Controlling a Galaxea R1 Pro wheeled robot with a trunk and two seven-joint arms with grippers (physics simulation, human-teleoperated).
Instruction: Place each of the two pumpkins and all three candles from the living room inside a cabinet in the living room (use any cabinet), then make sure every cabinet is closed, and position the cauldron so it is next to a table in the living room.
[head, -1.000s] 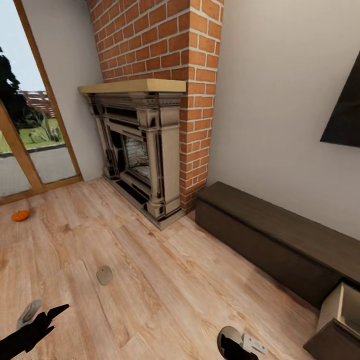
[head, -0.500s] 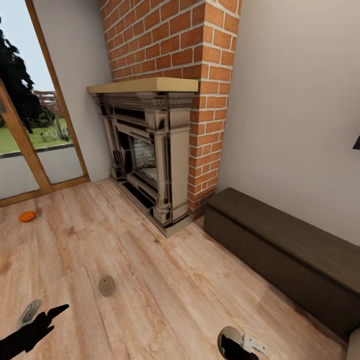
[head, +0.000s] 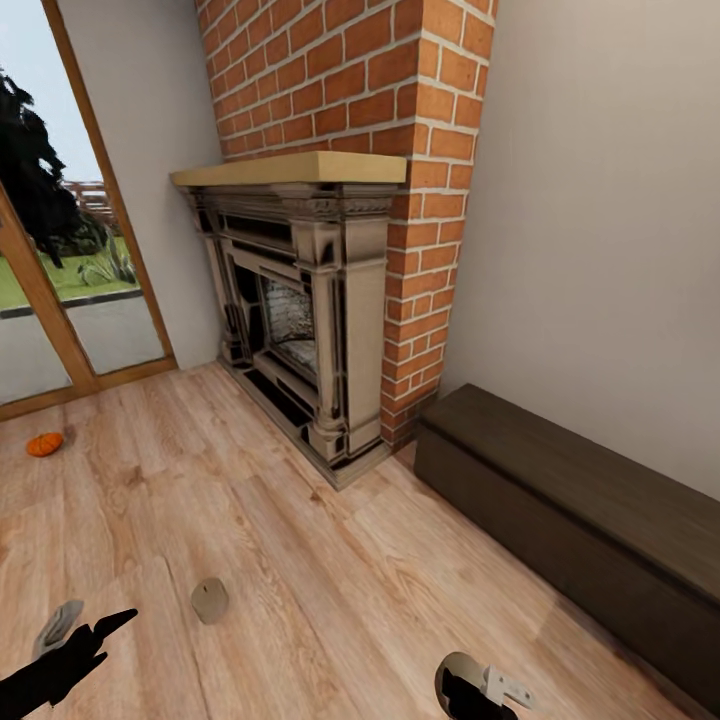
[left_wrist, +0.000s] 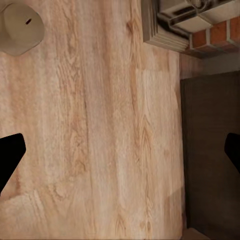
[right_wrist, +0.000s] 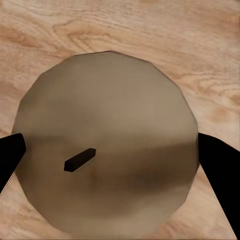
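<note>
Brick-red chimney breast (head: 340, 90) with pale stone fireplace surround (head: 300, 300), taken as landmark, head view.
- Long low dark-brown wood-grain cabinet (head: 580, 510): just beside the fireplace, against the wall; the fronts in view look shut.
- Small bright-orange ribbed pumpkin (head: 44, 444): on the plank floor (head: 330, 560), well apart from the fireplace, near the glazed door (head: 50, 260).
- Short cream-tan candle (head: 209, 600): on the floor in front of the fireplace, apart from it.
- Left gripper (head: 75, 635): low, near that candle, not touching it. Right gripper (head: 480, 690): low at the frame's edge, a second tan candle (head: 458, 668) at its tip.

Left wrist view.
- Floor candle (left_wrist: 21, 27), fireplace base (left_wrist: 185, 22), cabinet top (left_wrist: 210, 150). Fingers spread wide, nothing between them; arm points straight down.

Right wrist view.
- Candle top with dark wick (right_wrist: 105, 145) sits between the dark fingertips (right_wrist: 220, 170), which flank it at both sides. Whether they press it cannot be told.

Judgement: candle carriage toward the cabinet appears in hand. Done well, the right wrist is held level, the base turned gently, and a drawer opened by the free left arm.
</note>
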